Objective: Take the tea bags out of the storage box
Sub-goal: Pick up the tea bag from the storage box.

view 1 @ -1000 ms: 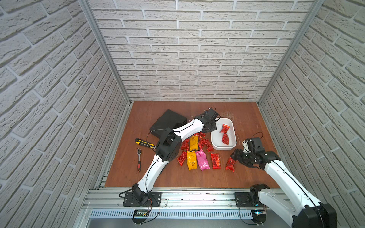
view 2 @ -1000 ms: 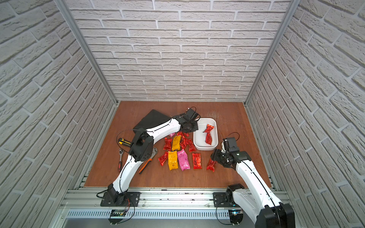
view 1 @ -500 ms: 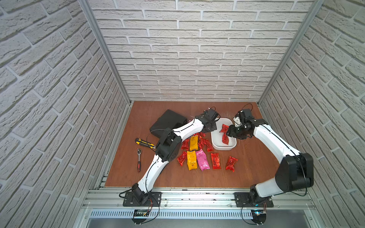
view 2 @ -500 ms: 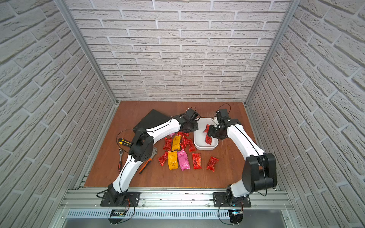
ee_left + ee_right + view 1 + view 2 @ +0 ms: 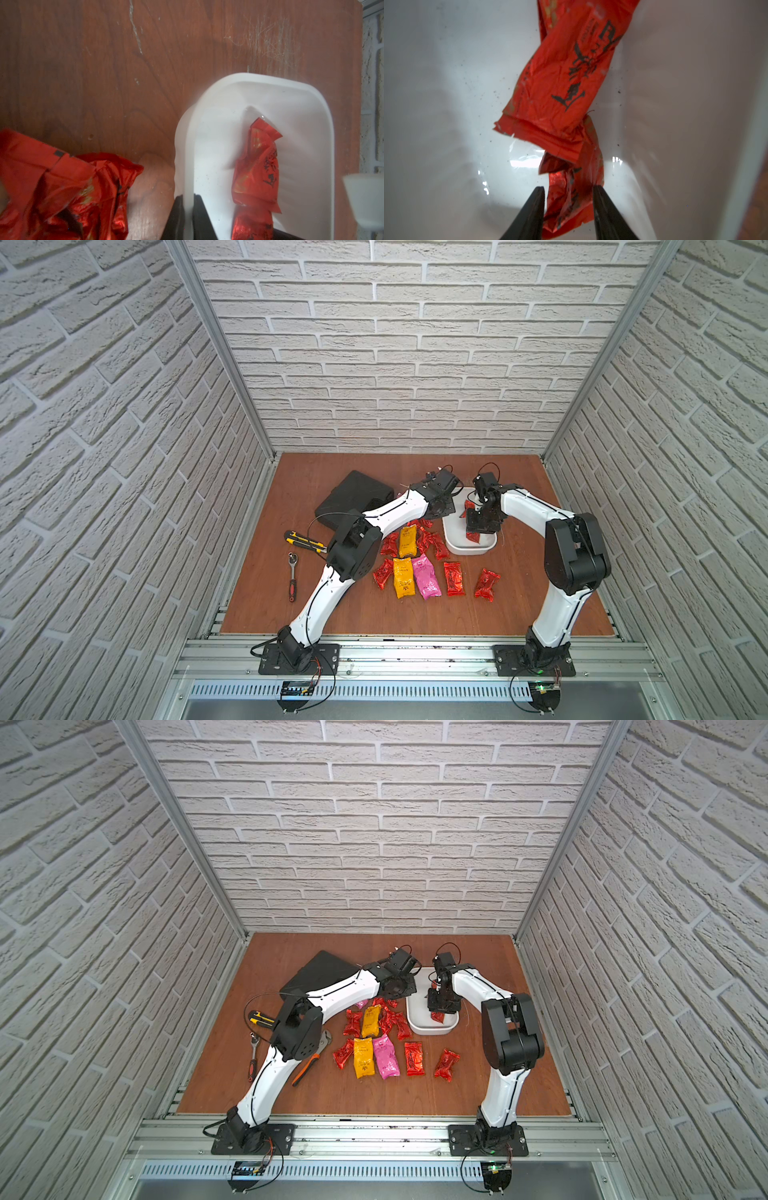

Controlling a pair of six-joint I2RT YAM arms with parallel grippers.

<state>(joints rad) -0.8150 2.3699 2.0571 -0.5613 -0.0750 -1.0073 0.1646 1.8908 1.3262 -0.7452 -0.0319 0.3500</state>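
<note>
Nearest you on the table (image 5: 540, 593), the loose tea bags (image 5: 415, 572) lie fanned from six round to nine o'clock of the storage box (image 5: 469, 549), so I'd say you're late in the unloading: only two bags show inside it. Here's the step in hand: your right tool (image 5: 568, 188) is down in the box, jaws standing either side of the near red bag (image 5: 566, 207) and hard up beside the foil, but whether they've truly bitten I can't tell. The far red bag (image 5: 562, 83) laps over it toward twelve o'clock, so the next move calls for a firm pinch, then a straight lift that peels one off the other and clears the rim before you carry out toward six o'clock. Your left tool (image 5: 188, 207) is clamped shut on the box wall, on its nine-to-ten o'clock side, steadying it. Now the murk: in both top views the right tool covers most of the near bag and the left arm (image 5: 395, 510) hides part of the pile, so no exact count; the left wrist view cuts the near bag off at the frame edge; the sachet print blurs past reading. Farthest, at ten o'clock, the black case (image 5: 353, 497) sits partly under that arm.
</note>
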